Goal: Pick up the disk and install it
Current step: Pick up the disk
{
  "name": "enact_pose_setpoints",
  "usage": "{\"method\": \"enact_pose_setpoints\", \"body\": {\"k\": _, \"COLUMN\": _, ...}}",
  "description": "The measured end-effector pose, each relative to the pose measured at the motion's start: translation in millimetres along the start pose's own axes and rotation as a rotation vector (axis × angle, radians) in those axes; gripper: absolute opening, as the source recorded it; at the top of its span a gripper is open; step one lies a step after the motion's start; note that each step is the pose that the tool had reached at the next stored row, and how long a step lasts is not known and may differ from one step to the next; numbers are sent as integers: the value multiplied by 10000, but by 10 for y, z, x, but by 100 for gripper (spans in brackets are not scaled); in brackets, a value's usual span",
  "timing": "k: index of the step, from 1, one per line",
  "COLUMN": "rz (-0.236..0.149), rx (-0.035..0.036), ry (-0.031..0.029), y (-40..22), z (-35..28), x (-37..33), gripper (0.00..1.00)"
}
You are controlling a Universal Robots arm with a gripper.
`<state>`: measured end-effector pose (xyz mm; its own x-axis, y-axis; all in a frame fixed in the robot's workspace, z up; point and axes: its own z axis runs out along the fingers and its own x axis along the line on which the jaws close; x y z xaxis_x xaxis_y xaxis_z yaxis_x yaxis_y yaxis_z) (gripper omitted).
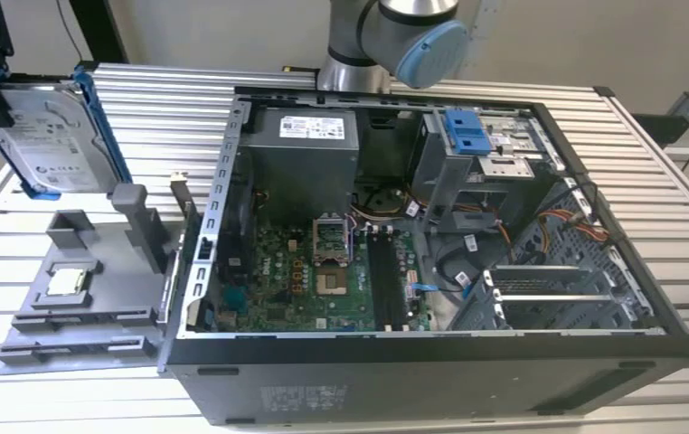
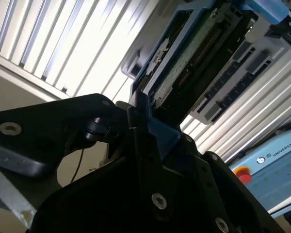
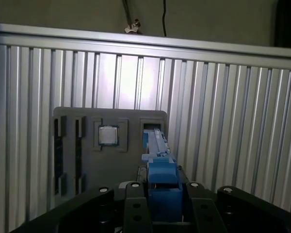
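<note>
At the exterior view's left, the disk (image 1: pixel 52 140) is held on edge above the grey holder tray (image 1: pixel 80 325) and appears to be clear of it. In the first wrist view, the claw (image 3: pixel 160 196) is seen clenched on the disk's blue carrier rail, so the pick-up is judged done. A processor chip (image 1: pixel 67 280) is seated in the tray. Further right, the open computer case (image 1: pixel 441 371) and its drive cage (image 1: pixel 480 145) are set well apart from the disk, so installation is judged not yet done.

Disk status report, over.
Holding: gripper shut on disk. Disk upright over grey holder, outside computer case. No obstruction seen.
</note>
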<state>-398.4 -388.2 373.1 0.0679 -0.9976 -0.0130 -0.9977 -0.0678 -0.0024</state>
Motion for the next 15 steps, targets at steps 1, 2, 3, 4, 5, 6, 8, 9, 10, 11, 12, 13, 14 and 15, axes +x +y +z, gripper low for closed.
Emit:
{"method": "enact_pose_setpoints", "body": {"k": 1, "rz": 0, "rx": -1, "ry": 1, "y": 0, "z": -14, "x": 0, "gripper": 0}}
{"method": "enact_pose_setpoints", "body": {"k": 2, "rz": 0, "rx": -1, "ry": 1, "y": 0, "z": -28, "x": 0, "gripper": 0}}
{"method": "enact_pose_setpoints", "body": {"k": 3, "rz": 0, "rx": -1, "ry": 0, "y": 0, "z": -42, "x": -1, "gripper": 0}}
{"method": "enact_pose_setpoints", "body": {"k": 4, "rz": 2, "rx": 0, "ry": 0, "y": 1, "z": -57, "x": -2, "gripper": 0}}
{"method": "enact_pose_setpoints", "body": {"k": 5, "rz": 2, "rx": 0, "ry": 0, "y": 1, "z": -72, "x": -2, "gripper": 0}}
{"method": "enact_pose_setpoints", "body": {"k": 6, "rz": 2, "rx": -1, "ry": 0, "y": 1, "z": -89, "x": -2, "gripper": 0}}
{"method": "enact_pose_setpoints", "body": {"k": 8, "rz": 2, "rx": -1, "ry": 1, "y": 1, "z": -118, "x": -2, "gripper": 0}}
{"method": "enact_pose_setpoints", "body": {"k": 9, "rz": 0, "rx": -1, "ry": 1, "y": 0, "z": -131, "x": -2, "gripper": 0}}
{"method": "enact_pose_setpoints", "body": {"k": 10, "rz": 0, "rx": 0, "ry": 0, "y": 0, "z": -143, "x": -2, "gripper": 0}}
{"method": "enact_pose_setpoints", "body": {"k": 11, "rz": 0, "rx": 0, "ry": 0, "y": 0, "z": -155, "x": -2, "gripper": 0}}
{"method": "enact_pose_setpoints", "body": {"k": 12, "rz": 0, "rx": -1, "ry": 1, "y": 0, "z": -168, "x": -2, "gripper": 0}}
{"method": "enact_pose_setpoints", "body": {"k": 13, "rz": 0, "rx": 0, "ry": 0, "y": 0, "z": -181, "x": -2, "gripper": 0}}
{"method": "enact_pose_setpoints", "body": {"k": 14, "rz": 0, "rx": -1, "ry": 0, "y": 0, "z": -195, "x": -3, "gripper": 0}}
{"method": "enact_pose_setpoints", "body": {"k": 15, "rz": 1, "rx": -1, "ry": 0, "y": 0, "z": -208, "x": -3, "gripper": 0}}
